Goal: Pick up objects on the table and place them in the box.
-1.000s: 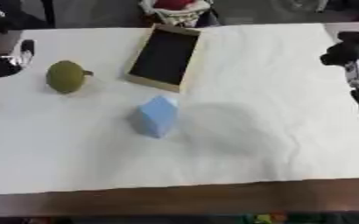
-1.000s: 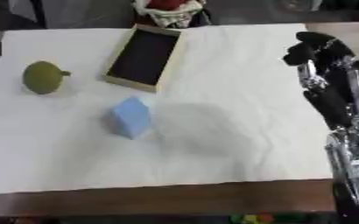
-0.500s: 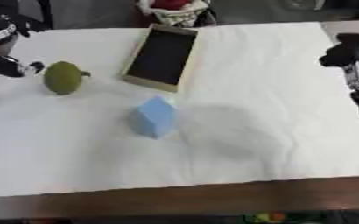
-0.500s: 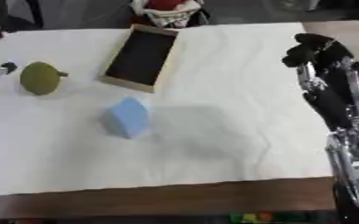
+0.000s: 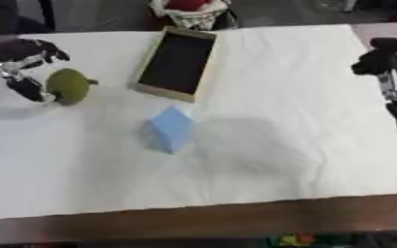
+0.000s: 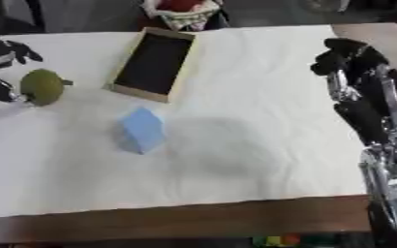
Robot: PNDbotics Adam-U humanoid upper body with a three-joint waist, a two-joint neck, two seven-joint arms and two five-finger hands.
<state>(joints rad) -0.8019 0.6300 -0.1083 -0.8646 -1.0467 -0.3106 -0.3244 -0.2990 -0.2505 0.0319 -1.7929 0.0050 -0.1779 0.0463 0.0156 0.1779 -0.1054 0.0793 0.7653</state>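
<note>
An olive-green round fruit [image 5: 68, 86] lies at the left of the white-covered table [image 5: 261, 164]. My left hand [image 5: 22, 62] sits right beside it on its left, fingers spread above and below the fruit without closing on it. A light blue block [image 5: 171, 129] stands near the table's middle. The shallow wooden box [image 5: 177, 63] with a dark inside lies tilted at the back centre and holds nothing. My right hand [image 6: 344, 58] hangs over the right edge of the table, fingers curled, holding nothing.
A bundle with something red and white [image 5: 189, 10] sits just beyond the far edge behind the box. The table's brown front edge [image 5: 193, 227] runs along the bottom. My right forearm [image 6: 384, 140] stretches down the right side.
My left hand has come in from the left edge and reached the green fruit. The right hand has stayed where it was. The block and box have not moved.
</note>
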